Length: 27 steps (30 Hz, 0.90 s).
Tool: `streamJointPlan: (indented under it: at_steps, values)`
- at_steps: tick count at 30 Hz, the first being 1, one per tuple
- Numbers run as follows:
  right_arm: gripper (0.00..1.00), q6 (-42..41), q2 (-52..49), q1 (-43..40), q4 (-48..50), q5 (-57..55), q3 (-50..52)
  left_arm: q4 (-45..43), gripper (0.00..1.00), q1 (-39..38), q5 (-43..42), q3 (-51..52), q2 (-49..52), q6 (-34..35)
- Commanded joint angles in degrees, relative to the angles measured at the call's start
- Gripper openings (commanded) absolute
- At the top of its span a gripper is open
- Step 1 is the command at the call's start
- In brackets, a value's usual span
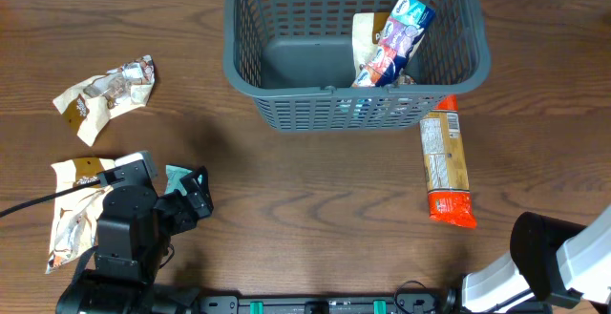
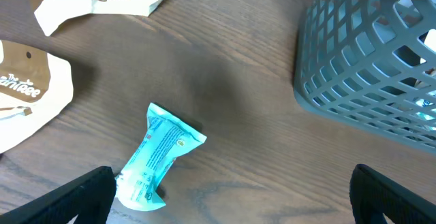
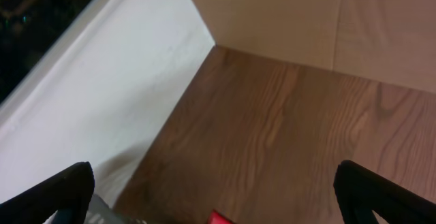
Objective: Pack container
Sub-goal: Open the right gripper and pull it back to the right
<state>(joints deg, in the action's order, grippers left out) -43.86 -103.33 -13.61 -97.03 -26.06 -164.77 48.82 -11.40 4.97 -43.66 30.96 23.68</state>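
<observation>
The container (image 1: 232,66), a dark grey lattice basket, stands at the back middle of the table. A blue, white and red packet (image 1: 399,35) and a cream packet (image 1: 365,35) lean inside it. An orange packet (image 1: 447,161) lies just outside its right front corner. My left gripper (image 2: 231,200) is open well above the table. A teal packet (image 2: 158,156) lies by its left finger (image 2: 75,200), not between the jaws. My right gripper (image 3: 218,197) is open and empty, its arm (image 1: 563,257) at the front right. A red packet edge (image 3: 219,217) shows below it.
A crumpled cream and silver packet (image 1: 105,94) lies at the far left. Another cream packet (image 1: 72,219) lies partly under the left arm (image 1: 124,228). The basket wall (image 2: 368,60) fills the right of the left wrist view. A white wall (image 3: 102,101) borders the table.
</observation>
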Motion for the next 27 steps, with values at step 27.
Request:
streamJointPlan:
  at_steps: [27]
  values:
    - [0.99, 38.38, 2.10, -0.24, -0.28, 23.54, 22.51, 0.02, 0.99, 0.13, 1.09, -1.31, -0.24, -0.94]
